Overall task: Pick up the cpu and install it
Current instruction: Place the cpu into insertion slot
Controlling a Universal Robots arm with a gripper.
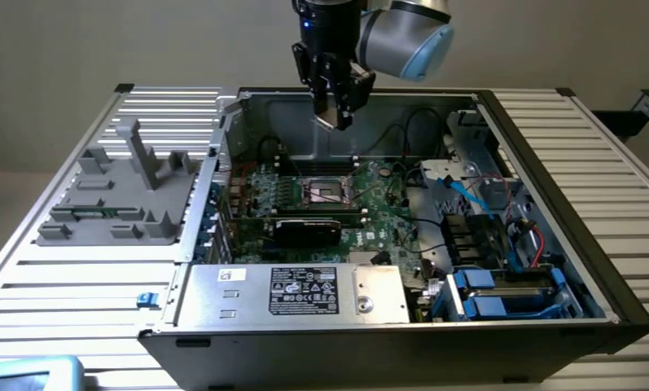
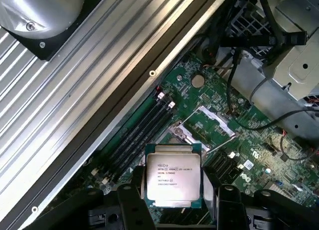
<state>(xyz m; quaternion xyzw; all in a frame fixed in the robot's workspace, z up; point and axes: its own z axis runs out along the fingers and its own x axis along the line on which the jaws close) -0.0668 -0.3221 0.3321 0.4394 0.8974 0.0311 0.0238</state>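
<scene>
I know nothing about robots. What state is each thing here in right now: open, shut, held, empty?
fingers: closed on the cpu's two sides.
cpu: held in the air above the motherboard, printed metal top facing the wrist camera, not yet installed.
socket: open, no chip in it.
computer case: lying on its side, open, insides exposed.
</scene>
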